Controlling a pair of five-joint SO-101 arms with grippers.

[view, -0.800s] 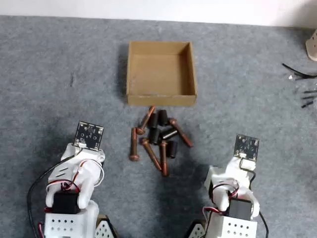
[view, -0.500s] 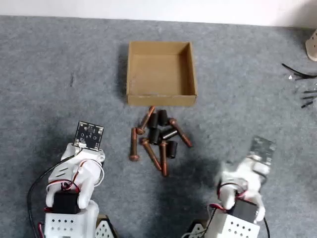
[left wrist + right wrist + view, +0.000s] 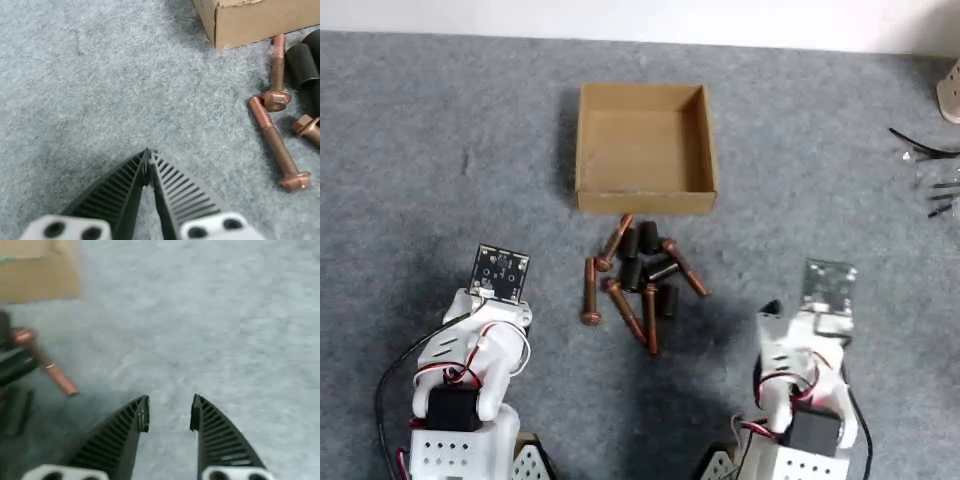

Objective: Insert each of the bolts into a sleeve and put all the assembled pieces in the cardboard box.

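Observation:
Several copper bolts (image 3: 620,290) and black sleeves (image 3: 648,262) lie in a loose pile on the grey mat, just in front of the cardboard box (image 3: 642,205). The box holds nothing. My left gripper (image 3: 150,161) is shut on nothing and hovers over bare mat, with two bolts (image 3: 277,145) and a sleeve (image 3: 300,62) off to its side near the box corner (image 3: 250,22). My right gripper (image 3: 167,412) is open over bare mat, apart from a bolt (image 3: 47,365) and dark sleeves (image 3: 15,372). Both arms (image 3: 470,370) (image 3: 805,370) sit at the near edge, flanking the pile.
Black cable ties and small screws (image 3: 930,170) lie at the far right, and a pale object (image 3: 950,90) sits at the right edge. Bare grey mat spreads to both sides of the box.
The right arm swung to the right, then came back part way and now sits turned a little differently. The left arm and the pile have not moved.

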